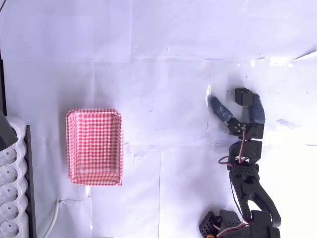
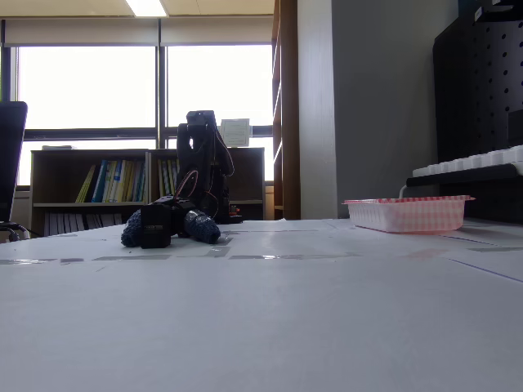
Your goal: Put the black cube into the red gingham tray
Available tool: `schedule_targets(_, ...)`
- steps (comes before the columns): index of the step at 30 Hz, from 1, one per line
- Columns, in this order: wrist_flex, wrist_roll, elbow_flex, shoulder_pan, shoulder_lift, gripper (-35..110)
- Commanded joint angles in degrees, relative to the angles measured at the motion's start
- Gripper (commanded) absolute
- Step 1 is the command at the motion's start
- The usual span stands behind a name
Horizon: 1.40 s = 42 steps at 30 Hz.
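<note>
The gripper (image 1: 232,105), spread wide, touches the black cube (image 1: 242,95)—likely light, rigid; pinch 2 opposite flat faces.

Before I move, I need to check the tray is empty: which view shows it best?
The overhead view: it looks straight down into the tray, so the whole checked floor shows, with nothing in it. The fixed view shows the tray side-on, just rim and wall, its inside hidden.

White paper-covered table (image 1: 163,74): red gingham tray (image 1: 94,147) at 9 o'clock, black cube (image 1: 241,95) at 3, socket strip (image 1: 11,198) at 8.
</note>
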Motion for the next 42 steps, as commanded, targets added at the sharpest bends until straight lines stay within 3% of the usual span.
schedule_targets(1,0.62,-0.97,4.83,0.09,1.41,50)
schedule_targets(12,0.09,-1.93,5.36,-0.09,1.93,40)
schedule_targets(26,-0.44,-4.13,5.27,-0.44,1.58,9)
schedule_targets(30,3.87,-2.64,4.13,-0.70,-0.35,0)
schedule_targets(36,24.61,3.78,2.11,-1.32,-11.60,0)
schedule_targets(40,53.79,5.98,5.27,-1.58,-24.26,0)
schedule_targets(42,77.43,6.24,11.60,-2.11,-30.15,0)
